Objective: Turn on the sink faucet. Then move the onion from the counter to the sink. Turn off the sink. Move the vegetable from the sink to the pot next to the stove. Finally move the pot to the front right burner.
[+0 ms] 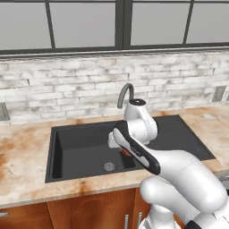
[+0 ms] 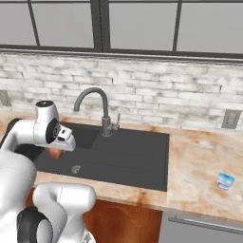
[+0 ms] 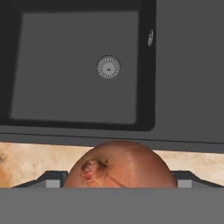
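Onion (image 3: 120,165) is sitting between the widely spread fingers (image 3: 51,180) (apparently gripped), hanging over the sink (image 3: 78,70). Basin's drain (image 3: 108,67) is lying ahead, beyond the sink's near rim.

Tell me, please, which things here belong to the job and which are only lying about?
Job: dark grey metal gooseneck faucet; matte black rectangular sink; small round reddish-orange onion; beige marbled stone counter.
Lying about: small blue-and-white container on that counter; grey wall socket.
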